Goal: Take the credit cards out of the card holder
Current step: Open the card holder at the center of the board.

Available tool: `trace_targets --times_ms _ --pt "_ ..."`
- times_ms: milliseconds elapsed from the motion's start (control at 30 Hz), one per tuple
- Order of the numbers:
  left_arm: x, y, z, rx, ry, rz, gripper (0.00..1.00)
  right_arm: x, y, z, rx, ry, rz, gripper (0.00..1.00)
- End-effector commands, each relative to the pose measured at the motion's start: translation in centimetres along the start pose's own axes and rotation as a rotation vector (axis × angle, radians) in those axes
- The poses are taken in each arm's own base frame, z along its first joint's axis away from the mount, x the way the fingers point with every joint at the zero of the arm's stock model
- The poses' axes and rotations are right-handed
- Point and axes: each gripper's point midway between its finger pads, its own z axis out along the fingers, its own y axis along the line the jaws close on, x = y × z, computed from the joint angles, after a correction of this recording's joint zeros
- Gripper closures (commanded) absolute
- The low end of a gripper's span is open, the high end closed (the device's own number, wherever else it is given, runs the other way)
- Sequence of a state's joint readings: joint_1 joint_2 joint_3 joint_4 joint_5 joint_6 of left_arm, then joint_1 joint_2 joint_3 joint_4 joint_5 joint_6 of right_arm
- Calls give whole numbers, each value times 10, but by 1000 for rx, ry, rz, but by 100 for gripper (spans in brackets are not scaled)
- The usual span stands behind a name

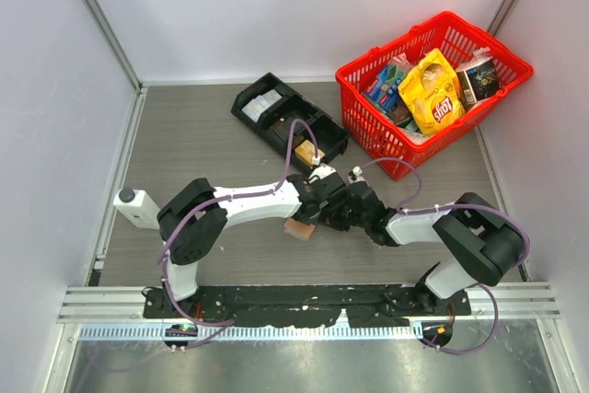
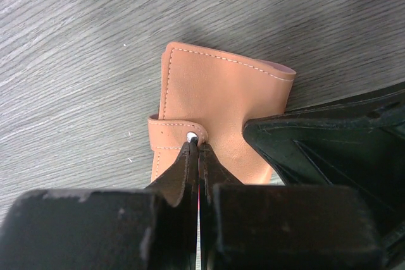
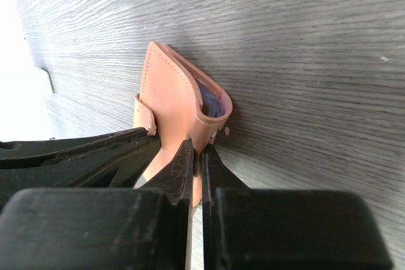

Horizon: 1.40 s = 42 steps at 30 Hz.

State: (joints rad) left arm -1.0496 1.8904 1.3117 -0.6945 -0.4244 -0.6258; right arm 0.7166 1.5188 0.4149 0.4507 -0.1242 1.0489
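1. Card holder (image 1: 299,228): salmon-pink, down at the surface of the grey table (image 1: 202,144). Sits on the near side of the black tray (image 1: 313,117), well apart from it and roughly level with its right end.
2. Folded closed, with white stitching along the border. Tab (image 2: 166,136) wraps round one edge and fastens onto the outer face with a snap stud (image 2: 191,136).
3. Gapes slightly at one end in the right wrist view, showing a sliver of pale blue lining (image 3: 212,104). Unclear whether flat on the table or tipped up on an edge.
4. Left gripper (image 2: 196,147): comes in on the near side of the black tray, from its left. Fingers pressed tight together, tips right at the snap stud. Cannot tell whether any of the tab is caught between them.
5. Right gripper (image 3: 196,154): comes in on the near side of the black tray, from its right. Fingers almost together, pinching an edge of the card holder, with salmon leather showing between the tips.
6. Tips of both grippers close to each other at the card holder.
7. Red basket (image 1: 373,131): just beside the right end of the black tray, filled with snack packets, a yellow bag uppermost.
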Motion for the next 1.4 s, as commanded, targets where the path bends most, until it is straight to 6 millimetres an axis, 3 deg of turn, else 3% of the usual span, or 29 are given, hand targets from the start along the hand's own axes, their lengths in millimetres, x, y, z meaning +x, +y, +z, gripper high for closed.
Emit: trace_targets --times_ms 0,167,367,567,633,733,767,800,833,1000,1133,1267,1367 --pt "-19 28 -3 -93 -72 -34 100 40 -67 -8 222 134 -34 99" --pt "-27 49 -8 -70 -103 -123 100 40 -68 -8 220 133 -31 99" --pt "-17 78 0 13 -67 -274 100 41 -67 -8 212 137 -28 99" --pt "-7 80 1 143 -65 -412 100 35 -55 -8 199 153 -98 97" --pt "-3 75 1 187 -68 -456 100 29 -50 -12 218 151 -145 88" --pt "4 69 0 237 -75 -509 100 13 -31 -20 235 107 -219 64" --pt "6 67 0 253 -77 -528 100 18 -32 -27 264 124 -257 59" --pt "9 65 0 271 -77 -546 100 4 -25 -31 297 67 -286 52" --pt "14 63 1 284 -72 -565 100 5 -20 -36 307 62 -325 46" --pt "15 60 -10 348 -108 -640 99 -4 4 -51 382 19 -411 38" --pt "1 65 -33 371 -171 -617 45 -5 4 -59 408 -2 -404 37" --pt "-12 65 -55 348 -220 -520 23 -8 1 -68 410 -41 -373 36" --pt "-22 60 -59 339 -232 -460 19 -12 3 -77 392 -70 -364 35"
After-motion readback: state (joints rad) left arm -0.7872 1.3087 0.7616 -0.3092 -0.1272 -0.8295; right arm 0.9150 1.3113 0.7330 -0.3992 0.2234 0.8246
